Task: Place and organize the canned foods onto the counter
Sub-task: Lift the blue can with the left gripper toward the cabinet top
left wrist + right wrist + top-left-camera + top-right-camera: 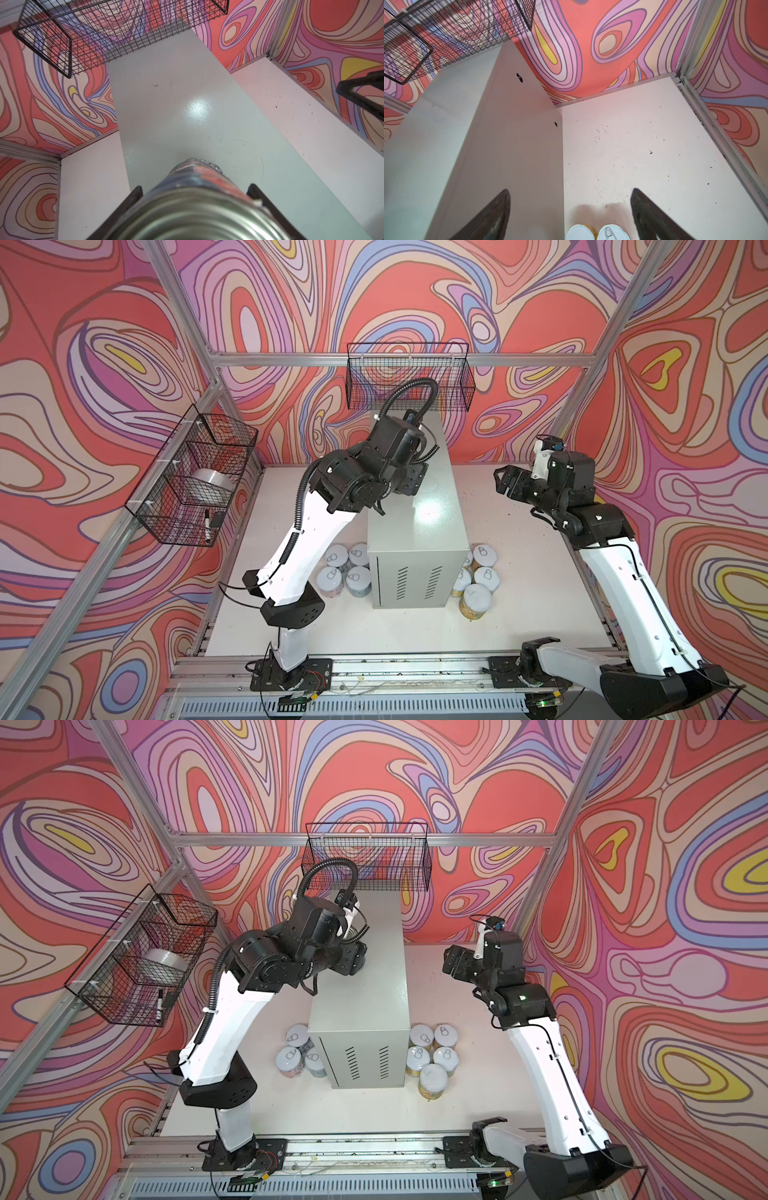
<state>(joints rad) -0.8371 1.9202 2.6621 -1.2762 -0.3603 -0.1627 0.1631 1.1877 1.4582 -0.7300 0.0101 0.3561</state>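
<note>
Four tins (358,576) stand on the low white bench (374,626), left of the tall grey bench (415,531). The left fingers (136,194) are clamped on a dark tin (197,203) over its shiny top, long way pointing down; it may not touch yet. Nothing blocks that spot. Five tins (486,576) stand on the right. The right fingers (497,214), wide apart and empty, hang just behind them.

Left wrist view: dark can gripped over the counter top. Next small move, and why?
Probably lower the left gripper straight down until the dark can seats on the counter. The jaws are shut on the can, bare glossy top lies just beyond its far end, and I can't tell whether it touches down yet.
</note>
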